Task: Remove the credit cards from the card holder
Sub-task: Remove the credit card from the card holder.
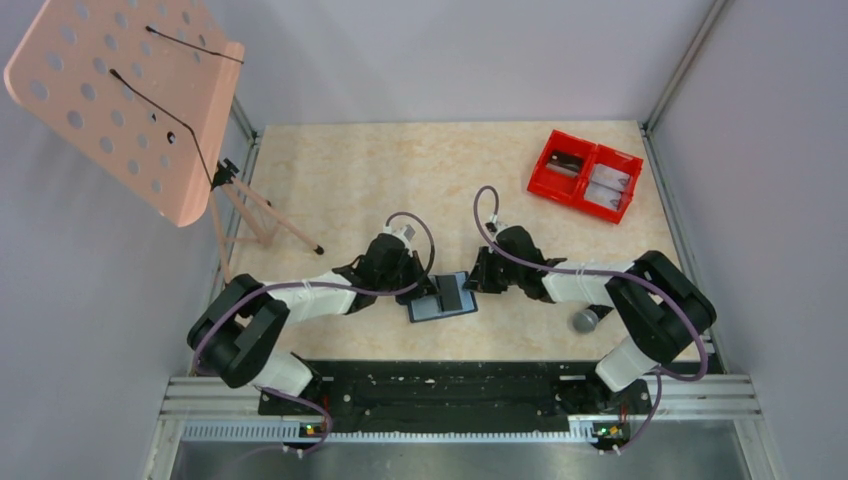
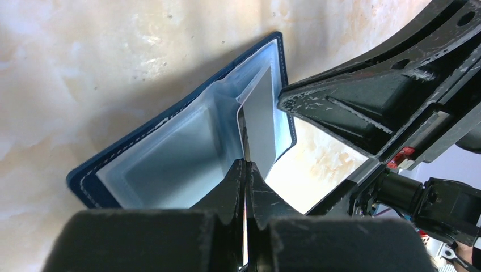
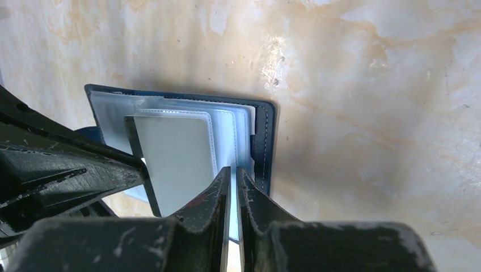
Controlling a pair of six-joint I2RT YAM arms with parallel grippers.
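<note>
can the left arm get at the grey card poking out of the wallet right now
Probably yes: the left gripper looks shut on the grey card at its near edge. Nothing lies between them. The right gripper pinches the card holder at its pocket side, off to one side of the card.

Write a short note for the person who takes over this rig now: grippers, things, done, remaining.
Left gripper: shut on the edge of a pale grey card, tilted up from the open card holder, not yet clear of it.
Right gripper: shut on a leaf of the card holder, which lies on the table.
Done: holder opened, one card gripped.
Left to do: pull this card free, then check the other pockets.
</note>
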